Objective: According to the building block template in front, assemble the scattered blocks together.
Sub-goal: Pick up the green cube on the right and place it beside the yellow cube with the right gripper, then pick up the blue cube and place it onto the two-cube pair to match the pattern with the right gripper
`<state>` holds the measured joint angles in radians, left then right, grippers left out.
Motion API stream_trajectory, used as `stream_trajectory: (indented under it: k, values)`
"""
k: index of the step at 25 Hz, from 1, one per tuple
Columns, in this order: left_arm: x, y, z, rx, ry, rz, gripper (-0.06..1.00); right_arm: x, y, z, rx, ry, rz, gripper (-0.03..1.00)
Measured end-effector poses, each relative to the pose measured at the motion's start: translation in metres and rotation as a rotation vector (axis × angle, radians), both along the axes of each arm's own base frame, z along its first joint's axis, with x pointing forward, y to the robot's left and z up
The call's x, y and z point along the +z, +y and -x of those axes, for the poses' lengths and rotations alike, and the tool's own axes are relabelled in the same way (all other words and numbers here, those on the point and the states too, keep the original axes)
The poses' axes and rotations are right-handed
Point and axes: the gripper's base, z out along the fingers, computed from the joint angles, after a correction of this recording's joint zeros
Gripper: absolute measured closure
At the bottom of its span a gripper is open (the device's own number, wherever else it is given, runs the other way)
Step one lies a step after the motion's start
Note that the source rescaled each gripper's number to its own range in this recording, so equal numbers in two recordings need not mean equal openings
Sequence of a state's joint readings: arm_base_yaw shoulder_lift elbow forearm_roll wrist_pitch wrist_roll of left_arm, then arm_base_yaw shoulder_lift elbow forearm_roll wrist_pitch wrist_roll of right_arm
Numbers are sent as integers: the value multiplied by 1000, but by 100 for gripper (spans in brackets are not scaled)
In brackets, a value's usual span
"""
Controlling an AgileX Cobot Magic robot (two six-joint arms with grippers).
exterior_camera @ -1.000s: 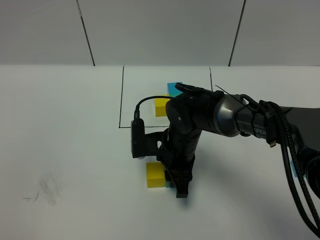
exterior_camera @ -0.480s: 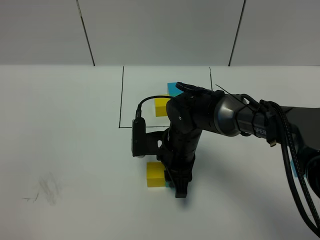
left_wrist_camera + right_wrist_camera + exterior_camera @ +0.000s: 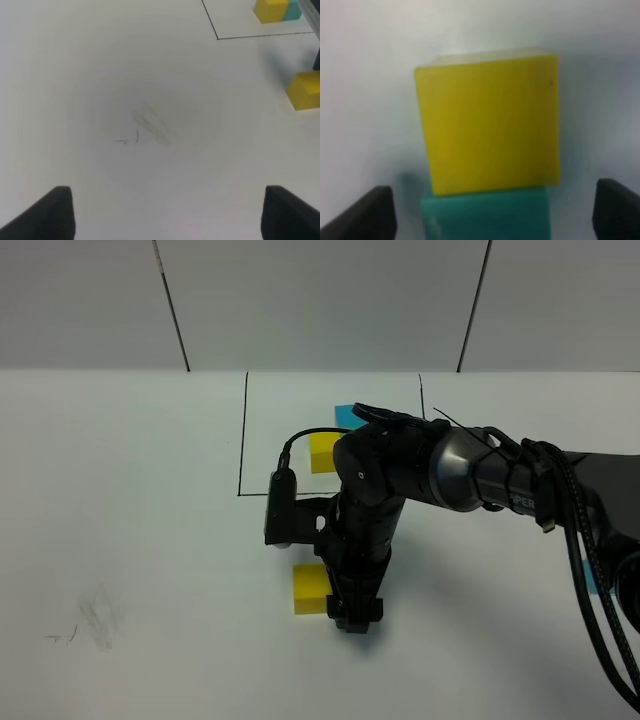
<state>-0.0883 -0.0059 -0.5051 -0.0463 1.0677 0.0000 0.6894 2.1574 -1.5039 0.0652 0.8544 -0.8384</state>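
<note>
Right wrist: one yellow cube (image 3: 487,125), one teal cube (image 3: 485,216)

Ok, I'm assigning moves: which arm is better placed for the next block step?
Right, likely: the right gripper is open right at the touching yellow cube and teal cube; the left gripper sits open off to the side.

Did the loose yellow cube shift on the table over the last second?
No. In the exterior high view the loose yellow cube lies just where it did, at the same offset from the black frame's near-left corner.
</note>
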Motion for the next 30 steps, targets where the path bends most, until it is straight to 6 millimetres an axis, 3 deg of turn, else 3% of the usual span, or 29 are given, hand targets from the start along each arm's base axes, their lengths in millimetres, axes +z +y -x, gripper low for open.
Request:
stream_trajectory:
  k: [5,9,14,19,22,30]
  values:
    - [0,0,0,0,0,0,19,38,-25,-8,-221,-45,-31,21]
    - [0,0,0,0,0,0,19,72,-67,-11,-473,-110,-101,21]
    - [0,0,0,0,0,0,19,102,-134,3,-733,-213,-186,21]
    - [0,0,0,0,0,0,19,103,-201,21,-1121,-224,-222,21]
    - [0,0,0,0,0,0,19,99,-231,22,-1282,-230,-197,21]
    - [0,0,0,0,0,0,19,84,-268,16,-1417,-200,-133,21]
